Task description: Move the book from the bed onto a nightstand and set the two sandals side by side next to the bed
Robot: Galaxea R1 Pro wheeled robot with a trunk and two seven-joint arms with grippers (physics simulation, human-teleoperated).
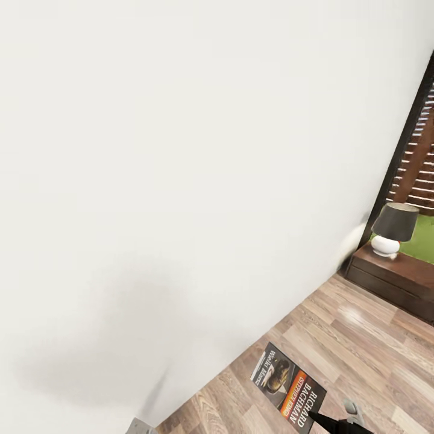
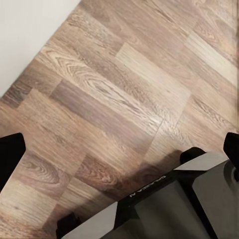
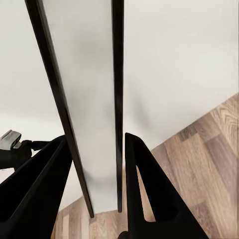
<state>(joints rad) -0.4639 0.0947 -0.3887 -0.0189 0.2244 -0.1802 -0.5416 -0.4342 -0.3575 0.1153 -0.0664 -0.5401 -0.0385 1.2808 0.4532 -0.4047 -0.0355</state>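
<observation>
The book (image 1: 289, 389), a dark cover with an orange band and white "Richard Bachman" lettering, hangs above the wood floor at the bottom of the head view. My right gripper (image 1: 320, 421) is shut on its lower edge. In the right wrist view the book (image 3: 89, 99) shows edge-on as a pale slab between the two black fingers (image 3: 144, 194). My left gripper (image 2: 119, 149) is open over bare floor, its dark fingertips (image 2: 10, 154) far apart. A low dark-brown nightstand (image 1: 386, 278) stands at the far right by the window. The bed and the sandals are out of view.
A white wall (image 1: 181, 181) takes up most of the head view, close on the left. A lamp (image 1: 393, 229) with a dark shade and white base stands on the nightstand. Wood-plank floor (image 1: 361, 337) runs from me to it. My dark base (image 2: 164, 209) shows under the left wrist.
</observation>
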